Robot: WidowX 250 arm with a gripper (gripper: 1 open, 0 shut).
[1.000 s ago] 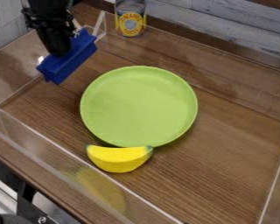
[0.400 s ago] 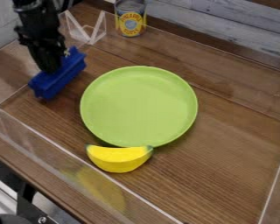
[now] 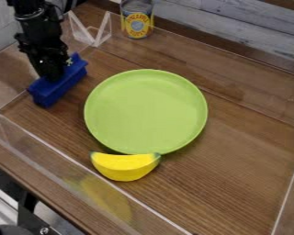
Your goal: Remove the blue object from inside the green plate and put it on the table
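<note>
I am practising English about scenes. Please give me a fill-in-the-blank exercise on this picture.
1. The blue object lies on the ____, left of the green plate.
2. The plate holds ____.
3. The yellow toy touches the plate's ____ rim.
4. The end effector is above the ____ object.

Missing: table; nothing; near; blue

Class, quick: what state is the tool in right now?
Tool: down on the blue block, which rests on the table; open or gripping cannot be told.

I see even, fairly bright light from above; pale glare streaks the brown wood-grain tabletop [image 3: 242, 147] and the clear acrylic walls [image 3: 45, 170]. Shadows stay soft and short. Small, grainy picture, slightly soft at the near edge
</note>
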